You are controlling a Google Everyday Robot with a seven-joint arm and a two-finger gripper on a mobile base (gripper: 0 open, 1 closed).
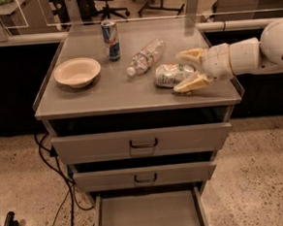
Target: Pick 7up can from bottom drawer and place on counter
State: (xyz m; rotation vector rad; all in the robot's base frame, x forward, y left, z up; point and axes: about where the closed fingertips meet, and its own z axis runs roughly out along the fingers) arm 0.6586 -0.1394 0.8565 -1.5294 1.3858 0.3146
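7up can (pixel 170 76) lies on its side on the counter (pixel 106 95), right half, long axis left-right; you cannot tell which end is its top. Your arm (pixel 247 56) reaches in level from the right, gripper (pixel 191 70) spread wide, straddling the can's right end.

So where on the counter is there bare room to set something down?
Free: the front strip of the counter, in front of the bowl across to the 7up can, and the back-left corner beside the tall can. Crowded: centre-right, where tall can, bottle, 7up can and the open tool around its right end bunch.
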